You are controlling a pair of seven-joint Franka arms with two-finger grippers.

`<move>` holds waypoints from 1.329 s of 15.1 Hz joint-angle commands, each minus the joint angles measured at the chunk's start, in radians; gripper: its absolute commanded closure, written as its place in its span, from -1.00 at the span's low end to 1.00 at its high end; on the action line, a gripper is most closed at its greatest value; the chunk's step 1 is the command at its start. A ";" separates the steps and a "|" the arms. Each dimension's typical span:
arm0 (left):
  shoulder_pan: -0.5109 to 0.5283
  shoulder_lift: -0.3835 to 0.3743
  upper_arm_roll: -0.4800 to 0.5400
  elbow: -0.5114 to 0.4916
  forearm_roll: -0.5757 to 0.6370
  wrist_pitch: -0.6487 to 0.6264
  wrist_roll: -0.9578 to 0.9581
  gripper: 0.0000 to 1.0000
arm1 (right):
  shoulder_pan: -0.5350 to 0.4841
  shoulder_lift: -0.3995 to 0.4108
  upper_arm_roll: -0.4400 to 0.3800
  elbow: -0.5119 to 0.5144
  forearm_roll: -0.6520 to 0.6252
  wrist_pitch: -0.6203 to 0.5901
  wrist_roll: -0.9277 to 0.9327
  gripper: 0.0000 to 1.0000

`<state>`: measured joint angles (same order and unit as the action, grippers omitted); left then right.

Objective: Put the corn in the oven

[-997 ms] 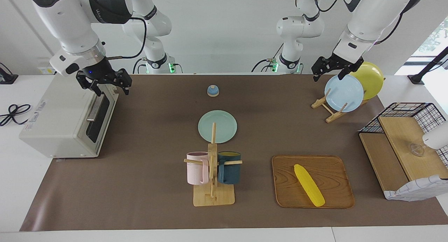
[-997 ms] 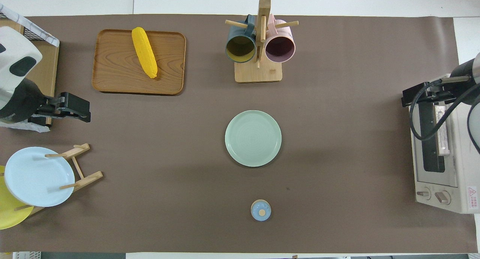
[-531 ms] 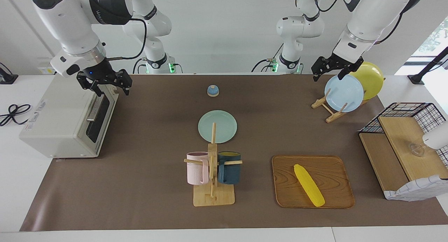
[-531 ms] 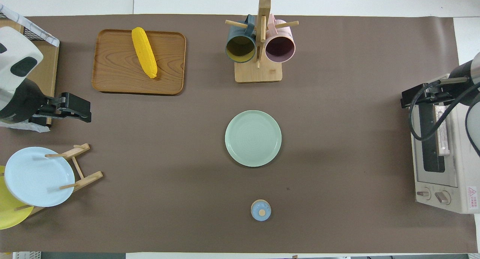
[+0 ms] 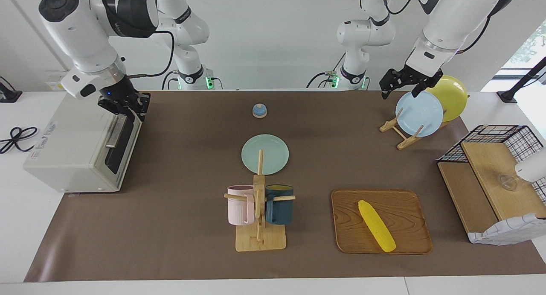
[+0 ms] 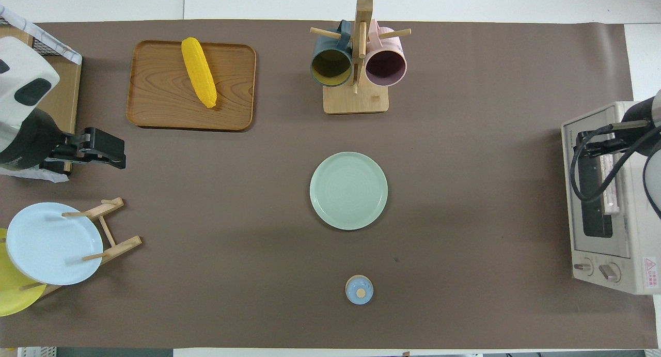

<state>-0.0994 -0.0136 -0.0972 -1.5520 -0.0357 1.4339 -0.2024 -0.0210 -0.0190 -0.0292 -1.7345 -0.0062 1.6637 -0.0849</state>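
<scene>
The yellow corn (image 5: 376, 226) lies slantwise on a wooden tray (image 5: 405, 207) at the left arm's end of the table; it also shows in the overhead view (image 6: 198, 72). The off-white oven (image 5: 72, 141) stands at the right arm's end, door closed, metal bar handle (image 5: 114, 132) across it. My right gripper (image 5: 127, 108) is low at the door's top edge, by the handle's end nearer the robots, also visible from overhead (image 6: 586, 140). My left gripper (image 5: 401, 89) hangs open and empty in the air over the mat beside the plate rack.
A mug tree (image 5: 259, 209) with a pink and a dark blue mug stands mid-table, a green plate (image 5: 265, 154) nearer the robots, then a small blue knob (image 5: 259, 110). A plate rack (image 5: 419, 113) and wire shelf (image 5: 490, 179) stand at the left arm's end.
My right gripper has partly closed its fingers and come down toward the oven door's top edge, so they no longer show spread apart. The left arm has not moved.
</scene>
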 commanded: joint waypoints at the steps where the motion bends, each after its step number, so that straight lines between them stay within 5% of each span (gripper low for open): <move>1: 0.000 -0.020 -0.002 -0.016 0.014 0.010 -0.006 -1.00 | -0.027 -0.045 0.005 -0.071 0.002 0.039 0.038 1.00; 5: 0.000 -0.020 -0.002 -0.016 0.014 0.010 -0.006 -1.00 | -0.051 -0.120 0.003 -0.246 -0.087 0.154 0.188 1.00; 20: 0.000 -0.022 -0.002 -0.028 0.014 0.042 -0.035 -1.00 | -0.117 -0.113 0.003 -0.376 -0.239 0.241 0.172 1.00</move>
<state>-0.0994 -0.0144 -0.0972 -1.5521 -0.0357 1.4404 -0.2076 -0.1229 -0.1118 -0.0366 -2.0793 -0.2205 1.8861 0.0959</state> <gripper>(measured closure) 0.000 0.991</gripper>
